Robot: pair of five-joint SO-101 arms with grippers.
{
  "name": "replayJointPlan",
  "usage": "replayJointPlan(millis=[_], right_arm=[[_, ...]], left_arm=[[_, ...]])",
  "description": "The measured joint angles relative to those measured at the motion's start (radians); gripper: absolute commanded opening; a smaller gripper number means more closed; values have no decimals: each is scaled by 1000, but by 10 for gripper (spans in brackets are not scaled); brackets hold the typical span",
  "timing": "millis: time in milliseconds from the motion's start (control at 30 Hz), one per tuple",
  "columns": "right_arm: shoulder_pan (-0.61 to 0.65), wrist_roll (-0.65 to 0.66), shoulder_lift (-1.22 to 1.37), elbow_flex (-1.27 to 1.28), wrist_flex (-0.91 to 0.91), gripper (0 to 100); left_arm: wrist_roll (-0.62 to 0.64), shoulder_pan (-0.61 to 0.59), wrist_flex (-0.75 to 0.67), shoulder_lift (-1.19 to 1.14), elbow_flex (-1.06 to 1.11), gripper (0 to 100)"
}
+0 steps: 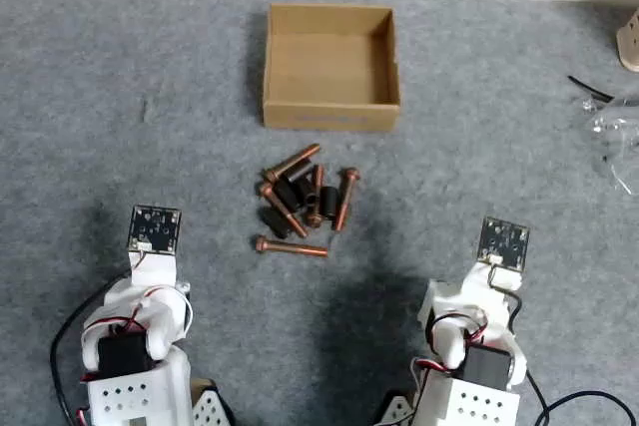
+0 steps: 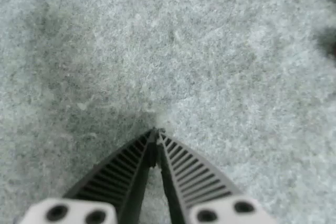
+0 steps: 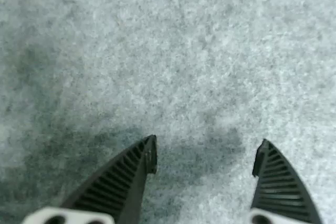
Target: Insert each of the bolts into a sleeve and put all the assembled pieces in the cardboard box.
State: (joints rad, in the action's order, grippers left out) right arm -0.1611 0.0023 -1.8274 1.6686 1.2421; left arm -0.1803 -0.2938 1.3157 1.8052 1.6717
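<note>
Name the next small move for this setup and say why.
Probably swing the right gripper, which is open over bare carpet, toward the lone bolt lying just apart from the pile. Nothing is held yet, the cardboard box is empty, and the left gripper is shut.

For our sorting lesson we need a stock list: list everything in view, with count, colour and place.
box: one, brown, far centre.
bolts: five, copper, piled before the box.
sleeves: about four, black, among the bolts; count unsure.
clear plastic: some, transparent, right edge.
mat: one, grey, under everything.
arms: two, white, near edge.
left pincer: one, black, shut, over bare mat.
right pincer: one, black, open, over bare mat.
</note>
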Motion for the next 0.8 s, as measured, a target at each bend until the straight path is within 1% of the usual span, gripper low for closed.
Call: replayJointPlan(millis=[233,367,500,600,700,800], right_arm=[[0,0,0,0,0,279],[0,0,0,0,0,279],[0,0,0,0,0,279],[0,0,0,0,0,279],[0,0,0,0,0,279],[0,0,0,0,0,279]], left_arm=[[0,0,-8,0,0,7],[0,17,-98,0,0,7],[0,21,-147,0,0,7],[-2,61,-199,0,0,7],[-2,64,-193,0,-44,7],[-2,66,-183,0,-150,6]])
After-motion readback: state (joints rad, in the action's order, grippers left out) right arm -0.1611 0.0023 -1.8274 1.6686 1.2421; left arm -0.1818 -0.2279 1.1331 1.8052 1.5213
